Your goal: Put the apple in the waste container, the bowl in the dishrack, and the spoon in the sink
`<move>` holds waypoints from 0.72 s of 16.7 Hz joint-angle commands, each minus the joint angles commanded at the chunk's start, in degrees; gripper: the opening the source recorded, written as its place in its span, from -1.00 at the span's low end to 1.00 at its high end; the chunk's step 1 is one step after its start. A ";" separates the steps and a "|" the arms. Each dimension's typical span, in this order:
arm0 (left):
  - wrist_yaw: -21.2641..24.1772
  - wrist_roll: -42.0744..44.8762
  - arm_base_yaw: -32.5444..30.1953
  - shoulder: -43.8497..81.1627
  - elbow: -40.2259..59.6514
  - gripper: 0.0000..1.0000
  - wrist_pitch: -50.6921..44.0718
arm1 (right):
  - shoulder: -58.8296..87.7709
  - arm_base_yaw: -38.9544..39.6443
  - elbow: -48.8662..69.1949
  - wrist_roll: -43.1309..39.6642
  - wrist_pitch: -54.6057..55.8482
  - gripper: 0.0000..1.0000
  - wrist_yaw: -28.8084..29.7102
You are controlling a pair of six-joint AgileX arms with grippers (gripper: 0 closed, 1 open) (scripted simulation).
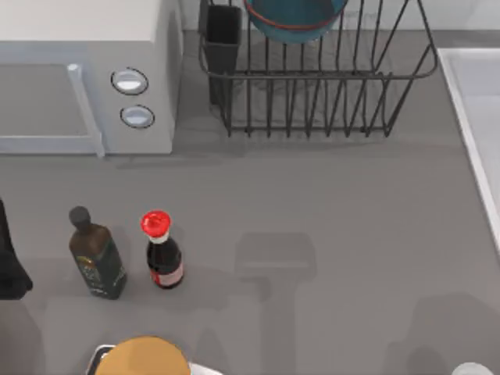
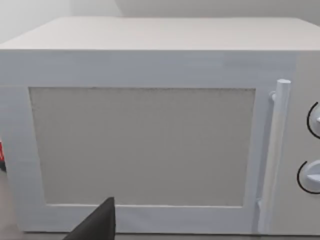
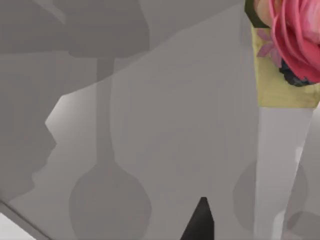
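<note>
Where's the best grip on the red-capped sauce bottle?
Probably the dark round body of the sauce bottle, below its red cap, approached from the top view's right. It stands upright, and the oil bottle stands close on its left, leaving the right side open.

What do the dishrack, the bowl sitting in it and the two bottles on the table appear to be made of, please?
The dishrack looks like dark metal wire: thin upright bars. The bowl looks like glazed ceramic, glossy teal with a reddish-brown rim. The red-capped bottle and the olive-green bottle could be dark glass or plastic; their sheen leaves it open.
</note>
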 joint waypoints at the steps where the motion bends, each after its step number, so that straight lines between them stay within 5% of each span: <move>1: 0.00 0.00 0.00 0.00 0.00 1.00 0.00 | 1.07 0.15 1.21 0.09 -0.53 -1.00 0.02; 6: 0.00 0.00 0.00 0.00 0.00 1.00 0.00 | 13.98 2.12 16.41 1.28 -6.33 -1.00 0.24; 12: 0.00 0.00 0.00 0.00 0.00 1.00 0.00 | 38.82 6.42 52.25 5.05 -17.57 -1.00 0.45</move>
